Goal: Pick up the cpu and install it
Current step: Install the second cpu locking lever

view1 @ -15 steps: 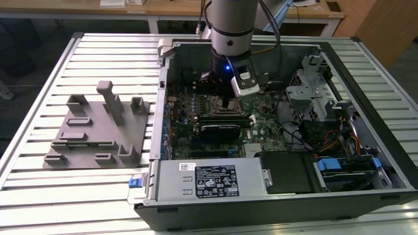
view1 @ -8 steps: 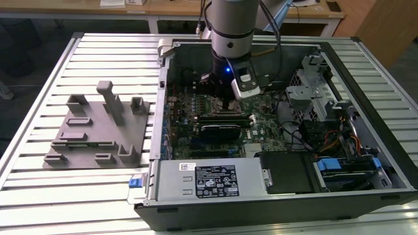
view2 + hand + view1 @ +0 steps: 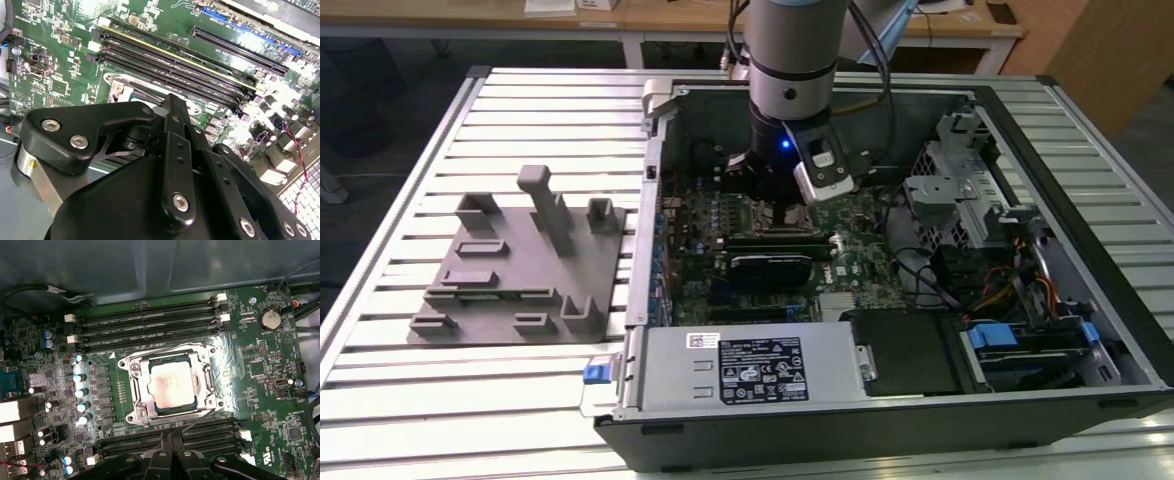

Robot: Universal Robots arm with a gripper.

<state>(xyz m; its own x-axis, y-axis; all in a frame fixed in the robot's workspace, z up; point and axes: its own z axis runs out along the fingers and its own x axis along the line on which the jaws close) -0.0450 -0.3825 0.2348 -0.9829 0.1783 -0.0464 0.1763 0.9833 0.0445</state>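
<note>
— Where was the cpu (image 3: 172, 385)?
— In the first wrist view it lay flat inside the socket's metal frame (image 3: 136, 390), on the green motherboard (image 3: 260, 365).
— And the gripper (image 3: 781, 205)?
— It hung low inside the open computer case (image 3: 1067, 150) on the table (image 3: 534, 110), just above the socket. It was pressed together.

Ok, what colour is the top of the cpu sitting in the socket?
Pale silver-grey metal, clearest in the first wrist view: the cpu.
</note>
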